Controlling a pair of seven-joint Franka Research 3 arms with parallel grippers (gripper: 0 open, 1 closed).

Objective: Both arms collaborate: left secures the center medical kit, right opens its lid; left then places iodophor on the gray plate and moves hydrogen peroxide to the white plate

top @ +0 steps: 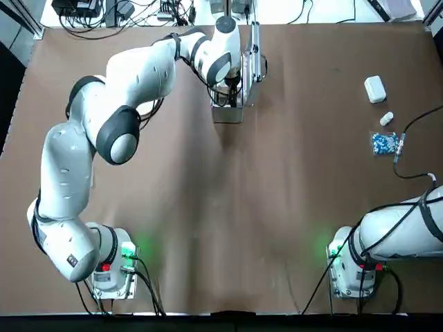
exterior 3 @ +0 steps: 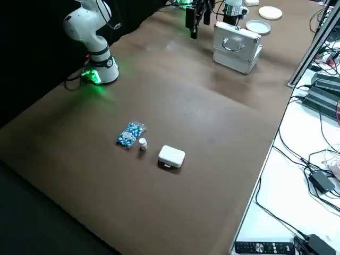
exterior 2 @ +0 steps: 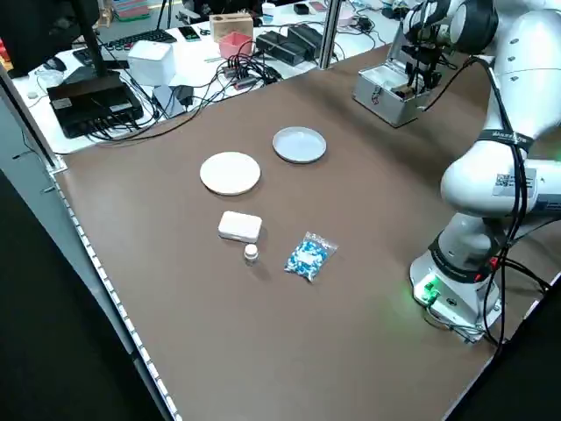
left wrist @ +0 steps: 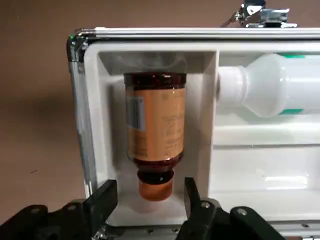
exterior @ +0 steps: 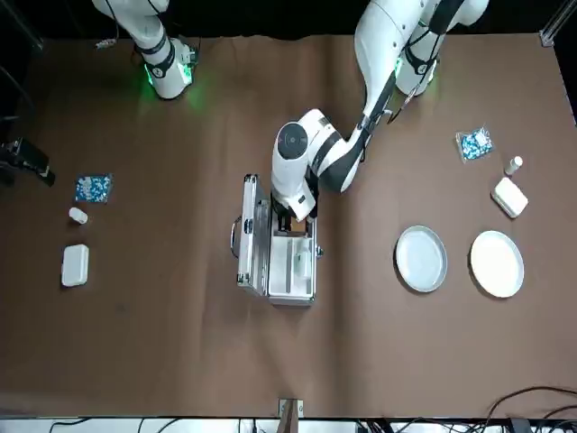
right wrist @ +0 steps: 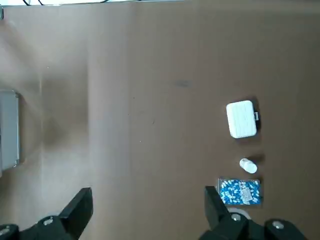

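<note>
Left wrist view: iodophor [left wrist: 156, 125] inside open medical kit [left wrist: 212, 135].

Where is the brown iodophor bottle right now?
The left wrist view shows the iodophor lying inside the open case, alone in its compartment, a divider separating it from the hydrogen peroxide.

We see glossy white arm segments [top: 66, 169] with dark grey round joint caps [top: 119, 135]. Black cables [exterior 2: 519, 175] run along them, strapped by dark bands. We notice green-lit white bases [top: 114, 266], a small red light, a square printed code, and black fingers [left wrist: 102, 202] with silvery screws [left wrist: 242, 211].
</note>
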